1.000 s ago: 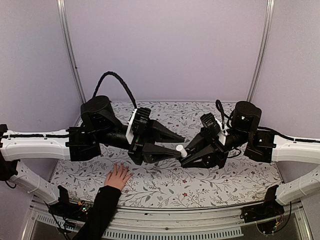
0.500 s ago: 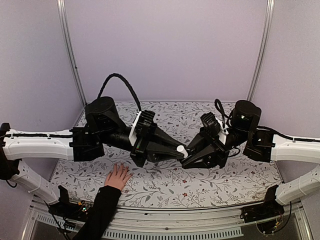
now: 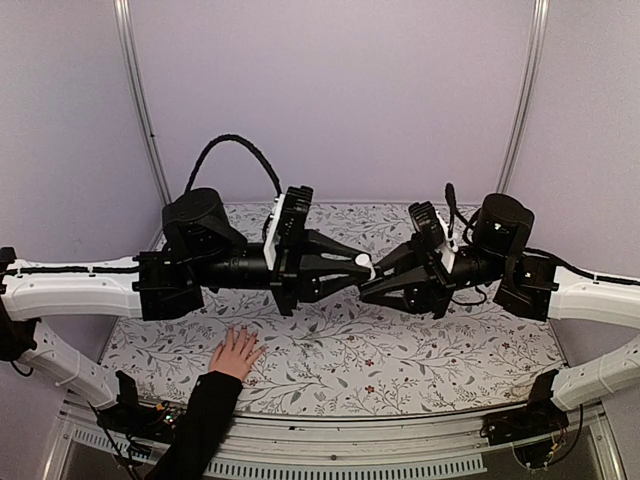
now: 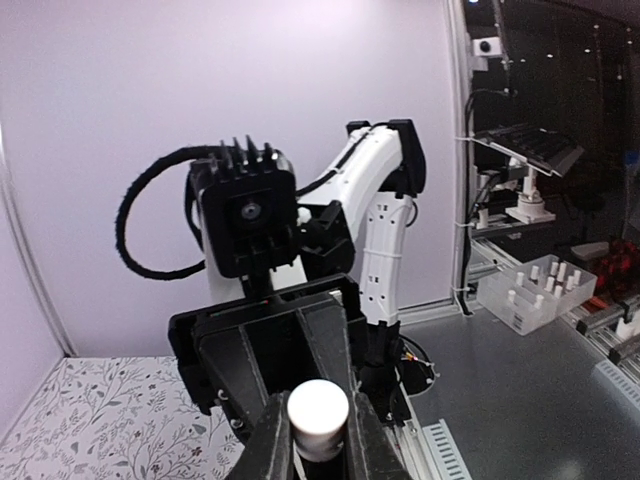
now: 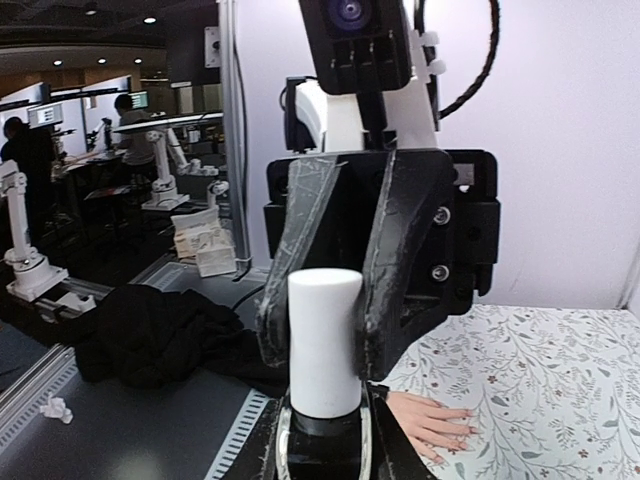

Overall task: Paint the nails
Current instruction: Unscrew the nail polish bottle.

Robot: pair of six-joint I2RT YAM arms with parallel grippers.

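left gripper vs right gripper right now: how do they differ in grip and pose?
Grip: the left gripper pinches the white cap, while the right gripper clamps the other end of that same cap.
Pose: the left gripper reaches in from the left and points right; the right gripper mirrors it and points left.
Shared: both are shut on something and raised above the table, with their tips meeting mid-workspace.

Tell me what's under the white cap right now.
No bottle sits directly under the white cap, which both grippers hold up above the table.
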